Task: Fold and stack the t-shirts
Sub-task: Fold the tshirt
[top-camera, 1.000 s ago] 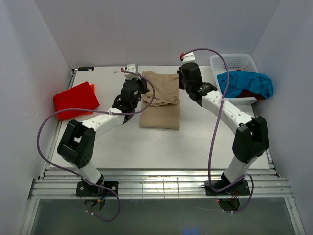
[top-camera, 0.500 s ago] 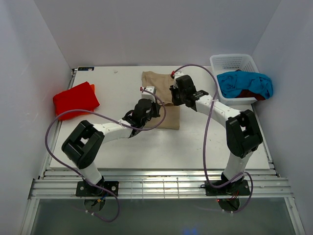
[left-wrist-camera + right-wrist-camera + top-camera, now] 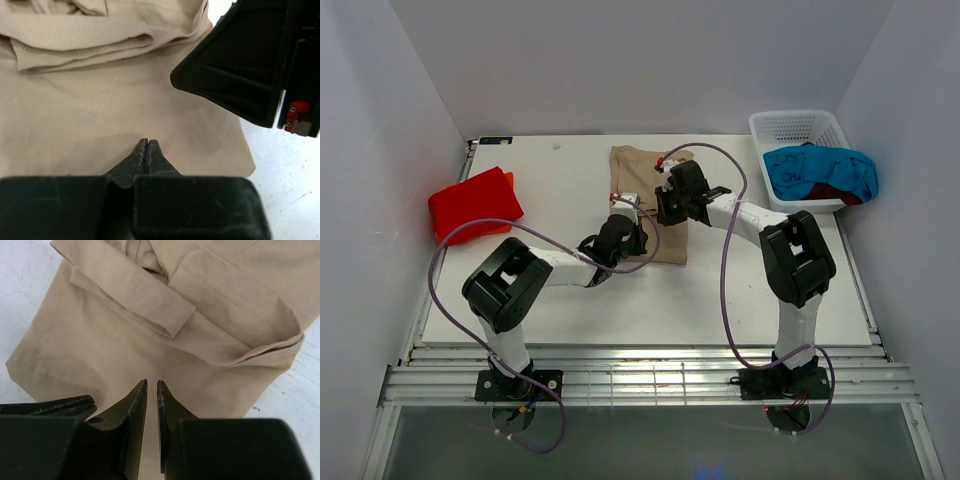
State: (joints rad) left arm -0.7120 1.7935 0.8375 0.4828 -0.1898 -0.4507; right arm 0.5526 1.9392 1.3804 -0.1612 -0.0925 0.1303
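Note:
A tan t-shirt point(image 3: 648, 180) lies partly folded at the table's middle, with folded sleeves and hems bunched on its far half point(image 3: 165, 305). My left gripper point(image 3: 626, 228) is shut and empty, low over the shirt's near half point(image 3: 148, 142). My right gripper point(image 3: 668, 203) hovers over the same shirt point(image 3: 152, 383), its jaws almost closed with a thin gap and nothing between them. The two grippers are close together; the right one shows in the left wrist view point(image 3: 250, 65). A folded red t-shirt point(image 3: 472, 203) with orange beneath lies at the left. A turquoise t-shirt point(image 3: 820, 168) and a dark red t-shirt point(image 3: 838, 193) hang out of the basket.
A white plastic basket point(image 3: 800, 124) stands at the back right corner. White walls enclose the table on three sides. Purple cables loop from both arms over the table's near half.
Both grippers have moved from the tan shirt's far edge toward the near side and closer together, now low over the shirt's middle. The shirts at left and right have not moved.

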